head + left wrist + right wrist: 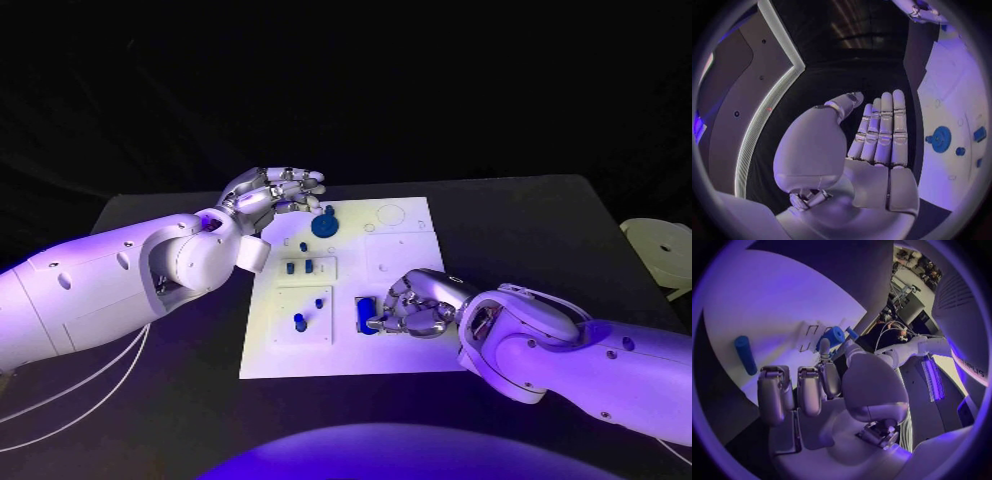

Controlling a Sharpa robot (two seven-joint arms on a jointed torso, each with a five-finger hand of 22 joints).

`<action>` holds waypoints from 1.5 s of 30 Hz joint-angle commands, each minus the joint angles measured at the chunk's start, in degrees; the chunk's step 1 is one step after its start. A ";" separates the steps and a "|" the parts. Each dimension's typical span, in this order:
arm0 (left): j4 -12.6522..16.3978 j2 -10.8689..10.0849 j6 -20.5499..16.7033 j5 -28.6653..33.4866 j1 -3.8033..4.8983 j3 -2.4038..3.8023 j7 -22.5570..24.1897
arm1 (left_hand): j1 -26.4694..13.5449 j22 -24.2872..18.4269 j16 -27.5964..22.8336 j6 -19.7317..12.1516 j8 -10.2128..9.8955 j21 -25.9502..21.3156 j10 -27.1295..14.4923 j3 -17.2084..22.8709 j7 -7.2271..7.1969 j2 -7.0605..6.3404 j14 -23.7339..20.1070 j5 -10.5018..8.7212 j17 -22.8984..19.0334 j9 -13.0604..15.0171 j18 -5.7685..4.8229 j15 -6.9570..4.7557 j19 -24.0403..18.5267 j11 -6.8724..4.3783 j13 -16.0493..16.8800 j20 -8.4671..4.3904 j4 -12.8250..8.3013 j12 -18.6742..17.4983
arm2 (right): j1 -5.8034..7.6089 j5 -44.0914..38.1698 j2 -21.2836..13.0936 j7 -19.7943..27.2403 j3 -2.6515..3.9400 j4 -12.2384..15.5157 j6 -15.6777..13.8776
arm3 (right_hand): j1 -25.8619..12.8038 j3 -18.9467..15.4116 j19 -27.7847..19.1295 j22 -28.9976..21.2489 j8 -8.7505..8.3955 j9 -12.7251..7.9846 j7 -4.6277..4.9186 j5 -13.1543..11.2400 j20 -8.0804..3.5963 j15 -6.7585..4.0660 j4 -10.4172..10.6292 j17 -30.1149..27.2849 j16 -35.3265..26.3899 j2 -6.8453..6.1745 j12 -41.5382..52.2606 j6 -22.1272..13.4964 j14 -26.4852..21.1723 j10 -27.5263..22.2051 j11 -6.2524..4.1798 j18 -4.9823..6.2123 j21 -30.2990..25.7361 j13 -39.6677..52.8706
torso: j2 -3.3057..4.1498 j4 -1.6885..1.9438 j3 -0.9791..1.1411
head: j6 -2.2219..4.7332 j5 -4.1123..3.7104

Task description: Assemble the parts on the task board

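The white task board (404, 345) lies mid-table. A round blue part (326, 225) (941, 139) sits near its far edge. My left hand (274, 195) (879, 145) hovers just left of that part, fingers stretched out, thumb apart, holding nothing. Small blue pegs (300, 267) stand in one raised square, and another peg (300, 322) stands in the square nearer me. A blue cylinder (366, 315) (745, 355) is over the board. My right hand (418, 303) (823, 390) is right beside it with its fingers bent over the board, and the cylinder is between its thumb and finger.
A white round object (663, 250) sits past the table's right edge. Thin cables (87, 390) hang under my left arm. Outlined circles (389, 215) mark the board's far right corner. Bare black table (519, 230) stretches to the right of the board.
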 commanded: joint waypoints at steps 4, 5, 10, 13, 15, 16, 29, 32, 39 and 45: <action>0.18 0.01 0.92 -0.11 0.03 0.03 0.27 | -0.39 -0.12 -0.34 -0.41 -0.36 -0.35 -0.42 -0.37 0.17 0.59 -0.37 0.15 0.14 -0.04 0.01 -0.03 -0.28 0.19 0.10 0.26 0.17 -0.29 | -0.06 -0.71 -0.34 0.93 -0.01 -0.06 2.05 | 0.63 -0.03 4.33 13.88 0.35 0.04 -0.25 -0.31 -0.34 -0.29 0.01 6.64 0.40 0.10 0.40 -0.01 4.47 0.48 -0.09 -0.36 0.23 3.18 | 0.03 -0.02 0.01 | -0.07 0.08; 0.19 0.02 0.93 -0.11 0.03 0.03 0.27 | -0.39 -0.12 -0.34 -0.41 -0.36 -0.35 -0.42 -0.37 0.17 0.59 -0.37 0.15 0.14 -0.04 0.01 -0.03 -0.28 0.19 0.10 0.26 0.17 -0.29 | -0.06 -0.75 -0.28 0.83 -0.01 -0.21 2.13 | 0.67 -0.03 4.36 13.90 0.35 0.04 -0.26 -0.31 -0.34 -0.29 0.01 6.69 0.42 0.10 0.46 -0.01 4.48 0.51 -0.09 -0.38 0.30 3.23 | 0.03 -0.02 0.01 | -0.07 0.08; 0.17 0.12 0.94 -0.11 0.03 0.03 0.26 | -0.45 -0.14 -0.33 -0.41 -0.36 -0.39 -0.42 -0.37 0.17 0.63 -0.37 0.15 0.16 -0.03 0.01 -0.02 -0.28 0.19 0.11 0.27 0.22 -0.29 | -0.05 -1.28 0.25 0.02 -0.01 -1.13 2.23 | 1.27 0.21 4.42 13.94 0.43 0.03 -0.31 -0.36 -0.37 -0.33 0.32 6.90 0.51 0.67 0.65 0.13 4.52 0.63 -0.13 -0.41 0.44 3.42 | 0.00 0.06 0.02 | -0.14 0.02; 0.15 0.17 0.93 -0.11 0.03 0.03 0.23 | -0.59 -0.18 -0.32 -0.41 -0.37 -0.46 -0.45 -0.38 0.18 0.69 -0.38 0.16 0.20 -0.03 0.01 0.00 -0.27 0.20 0.12 0.30 0.35 -0.28 | -0.05 -1.53 0.77 -0.38 -0.01 -1.68 2.48 | 1.39 0.27 4.47 13.98 0.47 0.04 -0.33 -0.36 -0.38 -0.34 0.43 7.13 0.60 0.83 1.00 0.21 4.56 0.80 -0.15 -0.44 0.57 3.70 | 0.03 0.08 0.01 | -0.22 0.02; 0.15 0.19 0.93 -0.11 0.03 0.03 0.21 | -0.59 -0.18 -0.32 -0.41 -0.37 -0.46 -0.45 -0.38 0.18 0.69 -0.38 0.16 0.20 -0.03 0.01 0.00 -0.27 0.20 0.12 0.30 0.35 -0.28 | -0.04 -1.74 1.15 -0.61 -0.01 -1.99 2.59 | 1.56 0.34 4.49 13.99 0.51 0.04 -0.37 -0.34 -0.39 -0.35 0.48 7.11 0.59 0.97 1.01 0.27 4.56 0.82 -0.18 -0.45 0.64 3.72 | 0.04 0.03 0.00 | -0.23 0.04; 0.15 0.20 0.94 -0.11 0.03 0.03 0.21 | -0.63 -0.20 -0.32 -0.41 -0.38 -0.49 -0.45 -0.39 0.18 0.72 -0.39 0.16 0.22 -0.03 0.02 0.00 -0.27 0.20 0.13 0.31 0.39 -0.27 | -0.04 -1.89 1.36 -0.75 -0.01 -2.16 2.61 | 1.56 0.34 4.49 13.99 0.51 0.04 -0.37 -0.34 -0.39 -0.35 0.48 7.11 0.59 0.97 1.01 0.27 4.56 0.82 -0.18 -0.45 0.64 3.72 | 0.05 0.02 0.00 | -0.24 0.03; 0.12 0.25 0.98 -0.11 0.03 0.03 0.18 | -0.71 -0.22 -0.32 -0.41 -0.38 -0.53 -0.47 -0.39 0.18 0.76 -0.40 0.17 0.24 -0.02 0.02 0.01 -0.26 0.20 0.14 0.32 0.46 -0.27 | -0.04 -3.11 2.32 -1.91 -0.01 -3.21 2.10 | 2.34 0.63 4.42 13.94 0.56 0.01 -0.44 -0.29 -0.45 -0.42 0.61 7.10 0.59 1.54 1.12 0.34 4.55 0.93 -0.26 -0.41 0.46 3.86 | -0.02 0.02 -0.05 | -0.30 0.03; 0.11 0.24 0.99 -0.11 0.03 0.02 0.18 | -0.71 -0.22 -0.32 -0.41 -0.38 -0.53 -0.47 -0.39 0.18 0.76 -0.40 0.17 0.24 -0.02 0.02 0.01 -0.26 0.20 0.14 0.32 0.46 -0.27 | -0.05 -2.91 2.18 -1.42 -0.01 -3.07 2.26 | 2.94 0.51 4.36 13.90 0.54 -0.02 -0.43 -0.33 -0.47 -0.44 0.45 6.99 0.55 1.08 1.02 0.26 4.53 0.89 -0.26 -0.38 0.32 3.82 | -0.03 0.00 -0.05 | -0.30 0.04; 0.08 0.20 0.96 -0.11 0.02 0.02 0.20 | -0.71 -0.22 -0.32 -0.41 -0.38 -0.53 -0.47 -0.39 0.18 0.76 -0.40 0.17 0.24 -0.02 0.02 0.01 -0.26 0.20 0.14 0.32 0.46 -0.27 | -0.03 -1.11 0.74 1.11 -0.01 -1.88 -2.50 | 5.02 0.61 3.69 13.44 0.08 -0.28 -0.16 0.31 -0.42 -0.30 0.20 5.79 0.02 0.45 -0.51 -0.56 4.25 0.10 -0.04 -0.04 -1.26 2.81 | -0.03 0.00 -0.04 | -0.19 -0.10; 0.01 0.17 0.94 -0.11 0.02 0.02 0.25 | -0.75 -0.29 -0.31 -0.42 -0.40 -0.64 -0.50 -0.37 0.16 0.80 -0.43 0.19 0.31 -0.01 0.05 0.00 -0.23 0.18 0.17 0.34 0.53 -0.25 | 1.06 2.10 -2.84 4.03 0.09 0.22 -7.63 | 8.65 1.36 3.25 13.15 -1.01 -0.78 0.43 1.78 -0.15 0.05 -0.42 4.94 -0.43 -0.41 -2.13 -2.15 4.05 -0.85 0.43 0.17 -2.28 1.83 | -0.10 -0.07 -0.07 | 0.00 -0.24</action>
